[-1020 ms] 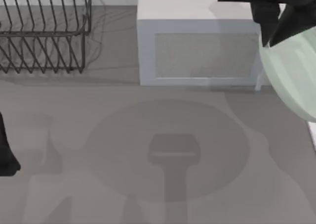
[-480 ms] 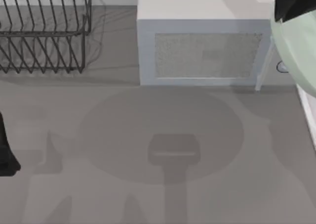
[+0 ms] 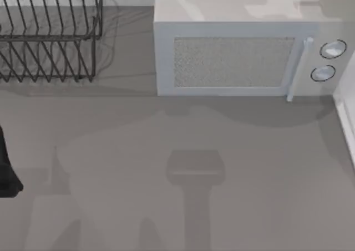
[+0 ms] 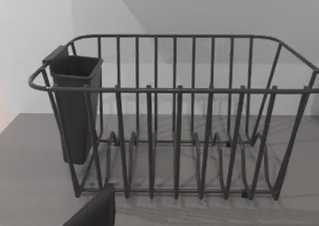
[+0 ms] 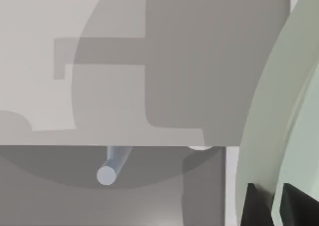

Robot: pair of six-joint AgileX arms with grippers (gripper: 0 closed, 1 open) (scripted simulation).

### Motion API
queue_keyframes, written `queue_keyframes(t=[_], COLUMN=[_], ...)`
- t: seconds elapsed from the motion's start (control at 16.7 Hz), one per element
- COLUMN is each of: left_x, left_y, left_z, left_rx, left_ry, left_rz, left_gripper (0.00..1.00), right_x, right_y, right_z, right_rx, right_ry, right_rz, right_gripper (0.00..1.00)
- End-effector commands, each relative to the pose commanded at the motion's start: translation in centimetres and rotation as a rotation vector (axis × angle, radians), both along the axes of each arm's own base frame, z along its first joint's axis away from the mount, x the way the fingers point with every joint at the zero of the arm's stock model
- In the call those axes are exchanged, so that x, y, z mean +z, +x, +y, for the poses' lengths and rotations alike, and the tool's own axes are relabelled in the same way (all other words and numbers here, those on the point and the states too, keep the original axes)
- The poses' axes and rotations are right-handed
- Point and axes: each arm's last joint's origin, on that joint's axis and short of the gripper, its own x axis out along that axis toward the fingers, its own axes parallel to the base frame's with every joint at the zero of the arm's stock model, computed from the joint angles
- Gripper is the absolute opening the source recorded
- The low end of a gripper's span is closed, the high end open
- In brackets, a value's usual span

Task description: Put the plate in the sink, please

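Plate point(image 5: 279, 111), pale mint green, showed in the right wrist view as a broad curved edge, gripped at its rim between the dark fingers point(image 5: 254, 208) of the right gripper point(image 5: 273, 211), whose jaws were closed down narrowly on that rim. Below it in that view lay the flat white top of the microwave point(image 5: 99, 46), crossed by the shadow of plate and arm, and past the box's front edge a pale cylindrical door handle point(image 5: 112, 168) stuck out over the grey table.

From above, the microwave point(image 3: 244, 46) stood at the far side of the table point(image 3: 166, 168), right of centre, with its speckled door window, upright handle point(image 3: 297, 68) and two round knobs point(image 3: 331, 49). Just right of it, a straight white rim marked the sink point(image 3: 348, 126) at the table's right edge. A black wire dish rack point(image 3: 50, 35) sat far left, well apart from the microwave. The left arm point(image 3: 6, 168) was parked at the table's left edge; its wrist view faced the rack point(image 4: 174, 121), with a dark cutlery cup point(image 4: 75, 106) hung on one end, and whether its jaws were open could not be told.
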Motion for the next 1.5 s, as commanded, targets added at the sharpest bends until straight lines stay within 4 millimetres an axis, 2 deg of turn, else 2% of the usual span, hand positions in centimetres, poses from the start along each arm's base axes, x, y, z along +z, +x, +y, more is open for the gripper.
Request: queue_keyframes(t=[0.24,0.36,0.48,0.78,1.5], left_x=[0.0,0.0,0.0,0.0,0.0], left_y=[0.0,0.0,0.0,0.0,0.0], left_z=[0.0,0.0,0.0,0.0,0.0], left_rx=[0.000,0.000,0.000,0.000,0.000], left_ry=[0.000,0.000,0.000,0.000,0.000], left_rz=[0.000,0.000,0.000,0.000,0.000], left_gripper=[1.00,1.00,1.00,1.00,1.00], right_x=[-8.0,-11.8,-14.0,-14.2,-14.2], right_y=[4.5,5.7,6.1,6.2,6.2], right_z=[-5.4,-6.9,-7.9,-8.1,-8.1], right_rx=[-0.006,0.001,0.004,0.004,0.004], right_ry=[-0.030,-0.026,-0.022,-0.021,-0.021], right_rz=[0.173,0.268,0.321,0.327,0.327], right_gripper=[0.00,0.00,0.00,0.00,0.90])
